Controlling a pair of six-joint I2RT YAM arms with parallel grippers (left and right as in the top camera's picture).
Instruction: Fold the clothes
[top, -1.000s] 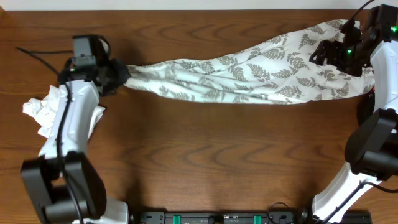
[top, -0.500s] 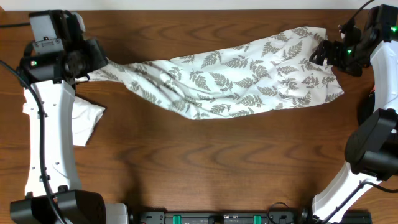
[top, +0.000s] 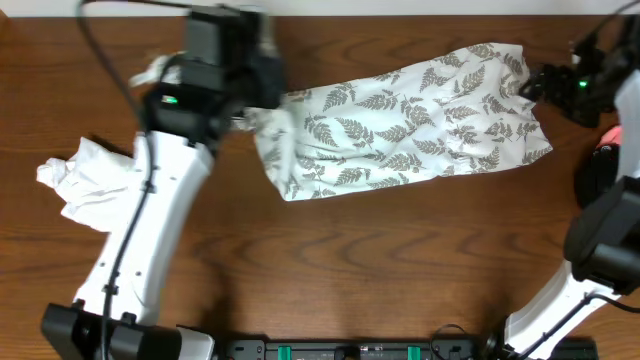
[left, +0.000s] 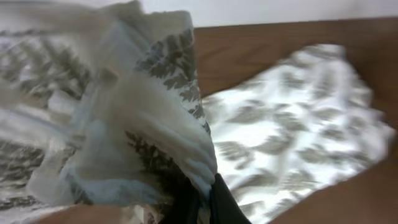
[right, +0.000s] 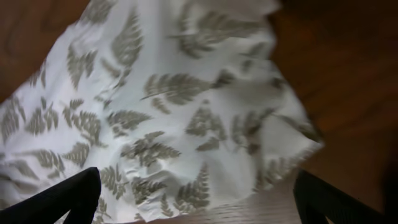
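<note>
The light is soft and even, with faint shadows on the table (top: 350, 260). The left arm (top: 165, 200) looks smeared near eleven o'clock. Both wrist views are blurry, and the fern cloth (left: 280, 124) glows bright.

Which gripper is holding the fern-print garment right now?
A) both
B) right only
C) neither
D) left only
D: the left gripper is shut on a bunched fold of the fern-print garment, while the right gripper hangs wide open above its other end, clamping nothing.
</note>
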